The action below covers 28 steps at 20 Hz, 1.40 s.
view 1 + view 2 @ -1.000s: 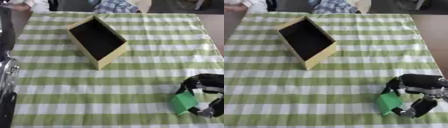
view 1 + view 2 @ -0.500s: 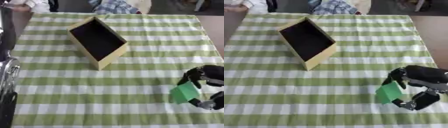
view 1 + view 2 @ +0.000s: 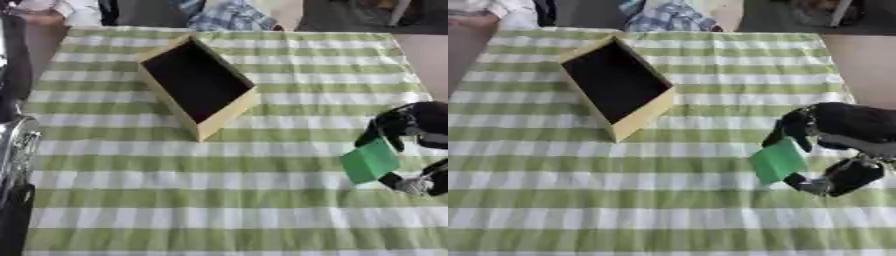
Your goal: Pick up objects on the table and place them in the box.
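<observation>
My right hand (image 3: pixel 833 131) pinches a green block (image 3: pixel 778 160) between curled fingers and thumb, holding it over the table's right side. The yellow box (image 3: pixel 614 89), dark inside, lies well apart up and to the left on the green-and-white checked tablecloth (image 3: pixel 623 200).

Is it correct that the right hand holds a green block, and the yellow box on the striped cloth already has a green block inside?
Not quite. The right hand does hold the green block, but the yellow box on the striped cloth has only a dark, bare interior, with no block inside. The right eye view shows this.
</observation>
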Motion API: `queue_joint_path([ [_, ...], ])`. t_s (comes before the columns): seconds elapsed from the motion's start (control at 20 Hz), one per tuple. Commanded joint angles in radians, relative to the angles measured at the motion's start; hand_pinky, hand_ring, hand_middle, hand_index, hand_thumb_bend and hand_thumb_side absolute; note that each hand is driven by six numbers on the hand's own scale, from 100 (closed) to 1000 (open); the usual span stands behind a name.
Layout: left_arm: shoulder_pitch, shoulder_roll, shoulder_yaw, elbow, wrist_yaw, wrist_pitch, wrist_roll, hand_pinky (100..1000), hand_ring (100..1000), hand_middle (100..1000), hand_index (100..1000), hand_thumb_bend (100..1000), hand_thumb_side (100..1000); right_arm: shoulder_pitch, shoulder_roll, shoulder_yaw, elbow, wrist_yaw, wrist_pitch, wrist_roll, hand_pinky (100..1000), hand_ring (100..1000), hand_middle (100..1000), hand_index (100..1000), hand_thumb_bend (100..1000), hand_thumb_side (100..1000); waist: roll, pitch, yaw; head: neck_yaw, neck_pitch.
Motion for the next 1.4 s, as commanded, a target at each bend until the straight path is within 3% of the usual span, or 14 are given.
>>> queue_joint_path([
  [0.05, -0.013, 0.005, 0.002, -0.014, 0.002, 0.001, -0.001, 535, 630, 575, 720, 100, 566, -0.064, -0.045, -0.008, -0.01, -0.025, 0.018, 0.007, 574, 362, 190, 435, 100, 100, -0.002, -0.017, 0.005, -0.006, -0.006],
  [0.45, -0.01, 0.002, -0.002, -0.014, 0.007, 0.004, -0.007, 535, 628, 575, 720, 100, 566, -0.301, -0.014, 0.046, 0.126, -0.102, 0.04, 0.071, 531, 346, 185, 433, 100, 100, -0.011, -0.021, 0.023, -0.019, -0.006],
  [0.65, -0.01, 0.002, -0.004, -0.014, 0.01, 0.006, -0.009, 535, 627, 574, 720, 100, 566, -0.436, 0.028, 0.066, 0.256, -0.12, 0.048, 0.106, 526, 339, 181, 431, 100, 103, -0.015, -0.022, 0.028, -0.024, -0.007],
  [1.05, -0.009, 0.0, -0.007, -0.014, 0.014, 0.01, -0.013, 534, 627, 574, 720, 100, 566, -0.716, 0.217, 0.098, 0.551, -0.051, 0.013, 0.154, 465, 318, 164, 421, 100, 113, -0.018, -0.018, 0.037, -0.037, -0.018],
  [1.4, -0.023, -0.008, -0.009, -0.014, 0.019, 0.009, -0.017, 533, 627, 574, 720, 100, 567, -0.846, 0.409, 0.068, 0.728, 0.081, -0.006, 0.134, 436, 305, 154, 417, 100, 127, -0.02, 0.0, 0.06, -0.055, -0.04],
])
